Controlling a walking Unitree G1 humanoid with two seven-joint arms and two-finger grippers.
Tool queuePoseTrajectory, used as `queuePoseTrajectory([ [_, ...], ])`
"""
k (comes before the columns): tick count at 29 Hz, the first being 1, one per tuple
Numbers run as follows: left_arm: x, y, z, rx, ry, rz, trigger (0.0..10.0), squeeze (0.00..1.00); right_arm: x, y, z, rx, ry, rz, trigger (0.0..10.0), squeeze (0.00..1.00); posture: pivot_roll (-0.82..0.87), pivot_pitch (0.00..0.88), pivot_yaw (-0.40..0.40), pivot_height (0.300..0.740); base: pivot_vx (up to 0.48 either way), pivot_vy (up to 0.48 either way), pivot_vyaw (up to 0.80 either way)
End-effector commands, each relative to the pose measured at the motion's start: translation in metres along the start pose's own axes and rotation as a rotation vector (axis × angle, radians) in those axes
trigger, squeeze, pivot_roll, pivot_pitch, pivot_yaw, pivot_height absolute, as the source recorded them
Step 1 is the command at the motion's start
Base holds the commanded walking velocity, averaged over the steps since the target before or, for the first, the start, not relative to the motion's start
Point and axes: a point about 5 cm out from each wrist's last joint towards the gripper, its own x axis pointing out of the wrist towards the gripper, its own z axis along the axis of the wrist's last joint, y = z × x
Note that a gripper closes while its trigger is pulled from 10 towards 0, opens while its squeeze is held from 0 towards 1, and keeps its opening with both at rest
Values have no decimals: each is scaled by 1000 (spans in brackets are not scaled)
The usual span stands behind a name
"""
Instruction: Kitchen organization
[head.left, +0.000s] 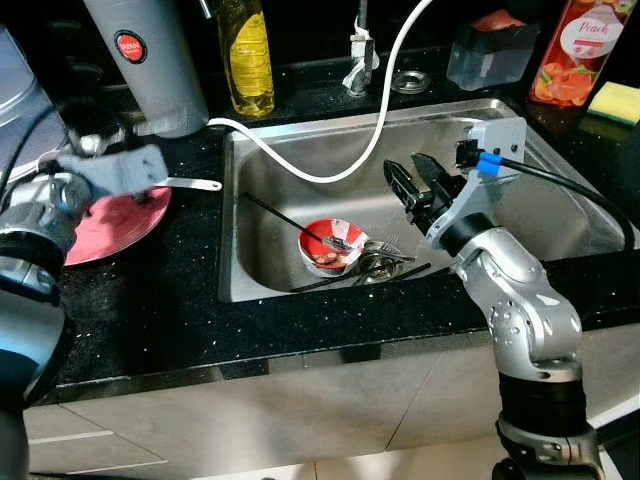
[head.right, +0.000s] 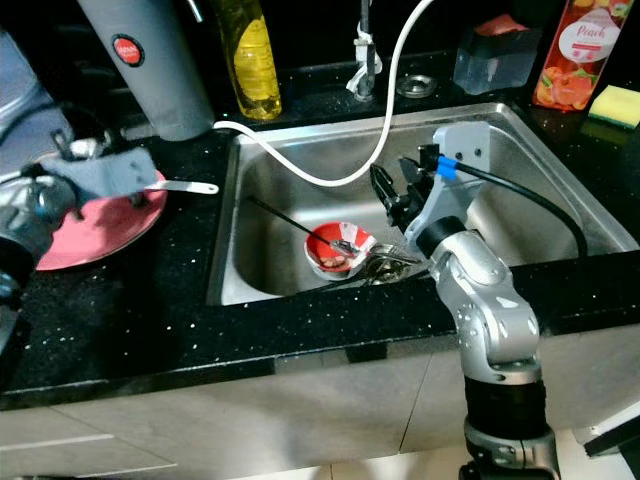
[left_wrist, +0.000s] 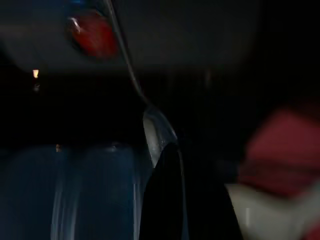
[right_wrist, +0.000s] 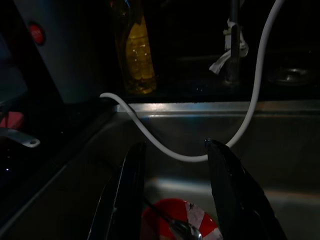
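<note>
Fingers spread on your right gripper hover above the red bowl in the sink; lower straight, straddle its far rim, avoid the white hose.

the two eye views look down from up high at the same sink and black counter, the right wrist view sits low and close in the sink facing the yellow bottle, and the left wrist view is dark, very close to a spoon.
</note>
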Motion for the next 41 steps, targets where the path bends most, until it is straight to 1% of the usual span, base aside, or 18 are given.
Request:
queuePoseTrajectory([
  [1, 2, -14, 40, -132, -178, -95, 10000, 0, 3, 2, 3, -7, -20, 12, 10000, 0, 54, 57, 73, 740, 0, 0, 0],
  [2, 2, -14, 40, -132, -178, -95, 10000, 0, 3, 2, 3, -7, -20, 12, 10000, 0, 54, 57, 73, 740, 0, 0, 0],
  [3, -1, -29, 69, -196, -289, -183, 10000, 0, 4, 2, 4, -4, -25, 6, 10000, 0, 52, 53, 70, 740, 0, 0, 0],
  [4, -1, -29, 69, -196, -289, -183, 10000, 0, 4, 2, 4, -4, -25, 6, 10000, 0, 52, 53, 70, 740, 0, 0, 0],
  [5, -3, -37, 83, -230, -338, -226, 10000, 0, 4, 1, 4, -2, -28, 1, 10000, 0, 50, 49, 70, 740, 0, 0, 0],
  [7, -9, -50, 116, -283, -448, -298, 10000, 0, 5, 0, 5, -3, -33, -12, 10000, 0, 48, 46, 71, 740, 0, 0, 0],
  [8, -14, -60, 147, -327, -545, -356, 10000, 0, 6, 0, 5, -9, -36, -13, 10000, 0, 37, 32, 81, 740, 0, 0, 0],
  [9, -15, -62, 160, -369, -568, -383, 10000, 0, 6, 0, 5, -11, -38, -12, 10000, 0, 34, 28, 86, 740, 0, 0, 0],
  [10, -15, -62, 160, -369, -568, -383, 10000, 0, 6, 0, 5, -11, -38, -12, 10000, 0, 34, 28, 86, 740, 0, 0, 0],
  [12, -12, -71, 173, -444, -552, -451, 10000, 0, 6, 0, 6, -15, -44, -18, 10000, 0, 19, 16, 104, 740, 0, 0, 0],
  [14, -10, -78, 176, -466, -519, -487, 10000, 0, 6, -1, 7, -20, -49, -26, 10000, 0, 7, 13, 111, 740, 0, 0, 0],
  [18, -12, -83, 176, -499, -511, -526, 10000, 0, 2, -5, 9, -27, -58, -43, 10000, 0, -3, 11, 122, 740, 0, 0, 0],
  [25, -17, -86, 172, -552, -508, -560, 10000, 0, -2, -7, 8, -30, -58, -59, 10000, 0, -12, 11, 132, 740, 0, 0, 0],
  [27, -19, -87, 170, -583, -500, -575, 10000, 0, -3, -7, 8, -31, -58, -63, 10000, 0, -12, 8, 133, 740, 0, 0, 0],
  [30, -23, -96, 161, -691, -445, -626, 10000, 0, -3, -9, 8, -30, -65, -75, 10000, 0, -10, 1, 130, 740, 0, 0, 0],
  [35, -23, -101, 152, -736, -400, -644, 10000, 0, -1, -8, 8, -30, -66, -70, 10000, 0, -10, 6, 122, 740, 0, 0, 0],
  [37, -25, -102, 147, -797, -386, -664, 10000, 0, -1, -7, 8, -31, -66, -67, 10000, 0, -10, 6, 122, 740, 0, 0, 0],
  [41, -28, -104, 143, -812, -372, -683, 10000, 0, -1, -7, 9, -34, -66, -68, 10000, 0, -19, 13, 123, 740, 0, 0, 0],
])
